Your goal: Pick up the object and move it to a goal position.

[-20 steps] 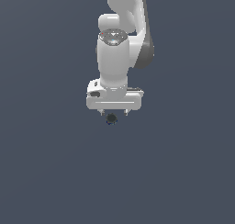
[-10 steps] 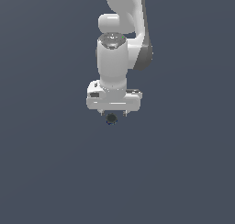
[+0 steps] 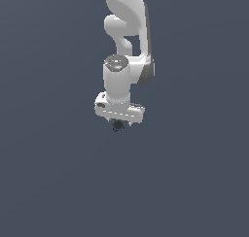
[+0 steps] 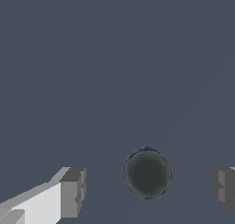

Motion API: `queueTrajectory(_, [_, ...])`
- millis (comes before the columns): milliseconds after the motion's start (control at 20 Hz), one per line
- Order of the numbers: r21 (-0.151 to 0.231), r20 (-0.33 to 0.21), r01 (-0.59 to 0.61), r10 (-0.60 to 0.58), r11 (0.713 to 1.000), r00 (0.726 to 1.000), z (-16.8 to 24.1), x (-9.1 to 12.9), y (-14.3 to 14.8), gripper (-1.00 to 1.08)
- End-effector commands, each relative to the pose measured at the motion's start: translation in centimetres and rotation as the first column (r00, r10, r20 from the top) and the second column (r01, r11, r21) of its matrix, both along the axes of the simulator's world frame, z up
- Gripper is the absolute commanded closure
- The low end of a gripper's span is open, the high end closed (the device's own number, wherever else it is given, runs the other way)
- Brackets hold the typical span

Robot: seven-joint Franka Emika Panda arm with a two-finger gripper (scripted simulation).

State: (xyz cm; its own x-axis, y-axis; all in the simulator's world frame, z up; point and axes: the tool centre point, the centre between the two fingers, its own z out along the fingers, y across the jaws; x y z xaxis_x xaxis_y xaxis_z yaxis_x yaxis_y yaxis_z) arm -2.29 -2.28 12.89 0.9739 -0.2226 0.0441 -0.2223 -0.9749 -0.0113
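Gripper [image 4: 147, 184] spread wide, fingers [image 4: 72, 192] clear of the object [image 4: 147, 173] on both sides. Small dark can [image 3: 117, 126] just under the white hand, at 6 o'clock.

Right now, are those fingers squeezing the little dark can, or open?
Open. In the wrist view the fingers stand apart with clear gaps beside the can, untouched.

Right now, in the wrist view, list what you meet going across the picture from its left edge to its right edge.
One gripper finger → the dark round object, with a clear gap on each side → the other gripper finger at the picture's edge.
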Motion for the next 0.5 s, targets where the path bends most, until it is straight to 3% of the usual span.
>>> queueTrajectory(0, [0.003, -0.014, 0.064, -0.064, 0.998, 0.998, -2.1, -1.4, -0.3, -0.92])
queueTrajectory(450, [0.000, -0.043, 0.201, -0.201, 0.980, 0.979, -6.1, -4.7, -1.0, -0.92])
